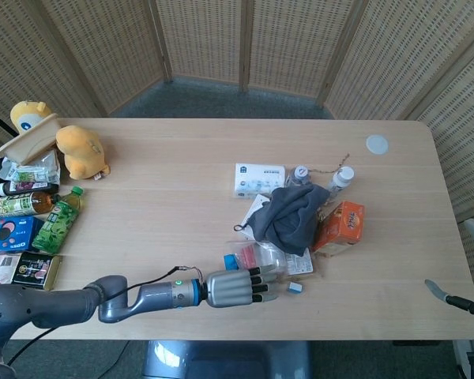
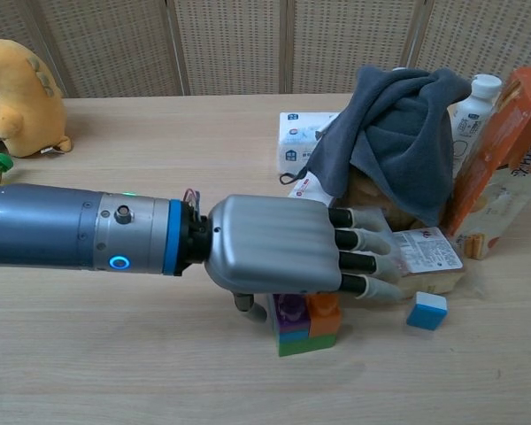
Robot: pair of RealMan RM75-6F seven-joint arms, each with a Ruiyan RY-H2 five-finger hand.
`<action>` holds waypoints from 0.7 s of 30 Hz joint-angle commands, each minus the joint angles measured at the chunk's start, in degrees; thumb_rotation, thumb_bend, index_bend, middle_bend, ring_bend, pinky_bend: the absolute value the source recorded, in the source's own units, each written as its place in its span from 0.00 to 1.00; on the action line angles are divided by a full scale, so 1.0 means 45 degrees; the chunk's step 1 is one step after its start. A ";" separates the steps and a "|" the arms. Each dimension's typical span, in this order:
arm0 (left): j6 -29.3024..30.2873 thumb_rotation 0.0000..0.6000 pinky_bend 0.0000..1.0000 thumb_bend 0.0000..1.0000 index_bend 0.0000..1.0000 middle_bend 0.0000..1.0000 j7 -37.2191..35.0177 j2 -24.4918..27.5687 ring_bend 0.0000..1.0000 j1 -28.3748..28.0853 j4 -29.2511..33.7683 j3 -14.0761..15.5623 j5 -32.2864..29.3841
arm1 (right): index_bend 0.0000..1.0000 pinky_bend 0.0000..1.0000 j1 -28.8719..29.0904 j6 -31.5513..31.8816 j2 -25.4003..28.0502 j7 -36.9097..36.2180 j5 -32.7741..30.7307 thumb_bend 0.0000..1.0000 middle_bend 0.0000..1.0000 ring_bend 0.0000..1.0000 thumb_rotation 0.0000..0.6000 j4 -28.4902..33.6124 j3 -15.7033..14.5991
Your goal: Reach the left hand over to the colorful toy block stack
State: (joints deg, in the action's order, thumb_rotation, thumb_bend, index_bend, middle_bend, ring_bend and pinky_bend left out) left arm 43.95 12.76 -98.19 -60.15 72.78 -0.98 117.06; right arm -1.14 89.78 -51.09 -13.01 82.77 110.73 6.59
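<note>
The colorful toy block stack (image 2: 305, 326) stands near the table's front edge, with purple, orange, blue and green bricks showing under my left hand (image 2: 283, 257). That hand lies palm down over the stack's top, fingers (image 2: 365, 263) stretched out flat towards a clear plastic bag, holding nothing. Whether it touches the bricks I cannot tell. In the head view my left hand (image 1: 237, 288) covers the stack almost wholly; only a blue brick (image 1: 231, 261) peeks out. My right hand (image 1: 468, 300) hangs open off the table's right edge.
Just behind the stack lie a grey cloth (image 1: 288, 213) draped over items, an orange box (image 1: 341, 225), a tissue pack (image 1: 259, 178) and two bottles. A small blue-and-white block (image 2: 426, 311) lies right of the stack. Plush toys (image 1: 80, 151) and drinks crowd the left edge.
</note>
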 commanded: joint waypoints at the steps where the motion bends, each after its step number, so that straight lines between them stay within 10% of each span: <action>1: -0.0325 1.00 0.00 0.00 0.00 0.00 0.0591 -0.0318 0.00 -0.0154 -0.0086 -0.0029 -0.0399 | 0.00 0.00 0.0000 -0.0006 0.0028 -0.0067 -0.0005 0.00 0.00 0.00 1.00 -0.0002 0.0013; 5: -0.0421 1.00 0.00 0.00 0.02 0.00 0.1176 -0.0431 0.00 -0.0168 -0.0020 0.0074 -0.0681 | 0.00 0.00 -0.0011 0.0012 0.0046 -0.0150 -0.0019 0.00 0.00 0.00 1.00 -0.0031 0.0027; 9: -0.0280 1.00 0.00 0.00 0.32 0.24 0.1573 -0.0515 0.02 -0.0098 -0.0033 0.0236 -0.0891 | 0.00 0.00 -0.0018 0.0019 0.0055 -0.0162 -0.0020 0.00 0.00 0.00 1.00 -0.0014 0.0029; 15: 0.0210 1.00 0.15 0.00 0.67 0.70 0.2090 -0.0769 0.41 0.0150 -0.0173 0.0405 -0.1195 | 0.00 0.00 -0.0018 0.0035 0.0028 -0.0077 0.0024 0.00 0.00 0.00 1.00 -0.0009 0.0015; 21: 0.1009 1.00 0.28 0.00 0.84 0.88 0.2342 -0.0745 0.57 0.0340 -0.0149 0.0567 -0.1215 | 0.00 0.00 -0.0014 0.0026 0.0013 -0.0049 -0.0005 0.00 0.00 0.00 1.00 -0.0021 0.0022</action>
State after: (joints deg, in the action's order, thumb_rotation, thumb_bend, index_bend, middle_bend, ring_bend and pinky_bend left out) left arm 47.91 23.00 -101.70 -58.85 71.99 1.35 111.61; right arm -1.21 89.90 -51.03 -13.23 82.75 110.65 6.68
